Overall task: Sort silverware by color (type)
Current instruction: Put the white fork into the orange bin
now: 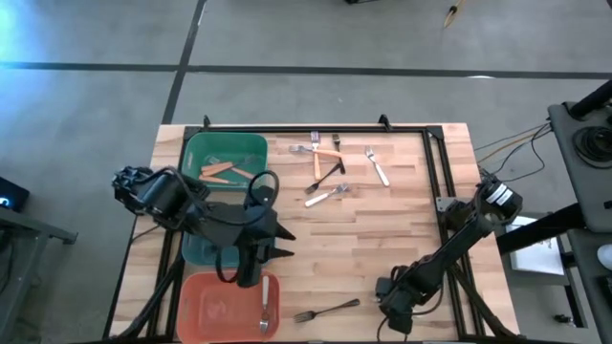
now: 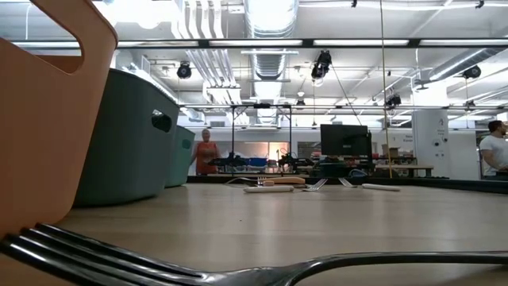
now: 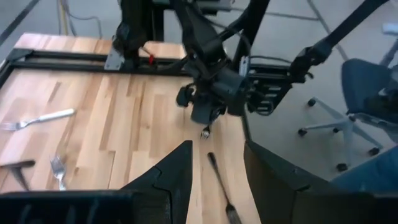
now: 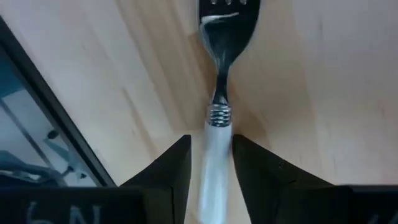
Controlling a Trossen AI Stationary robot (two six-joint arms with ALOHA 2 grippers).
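A fork [image 1: 330, 311] lies flat near the table's near edge, tines toward the left. It fills the low view's foreground [image 2: 238, 266]. Its handle [image 4: 214, 155] is dark. My right gripper [image 4: 211, 140] is low over another fork's white handle, open, one finger on each side of the handle, slanting down along the fork. My left gripper [image 1: 287, 244] hangs open and holding nothing [image 3: 217, 146] above the table beside the teal bin [image 1: 196, 250]. More silverware [image 1: 330, 174] lies scattered at the far middle.
Three bins line the left side. The green bin [image 1: 225, 158] at the far end holds orange-handled forks [image 1: 220, 171]. The salmon bin [image 1: 225, 308] at the near end holds one fork [image 1: 265, 306]. A black rail [image 4: 56, 106] edges the table beside the right gripper. People stand in the room beyond.
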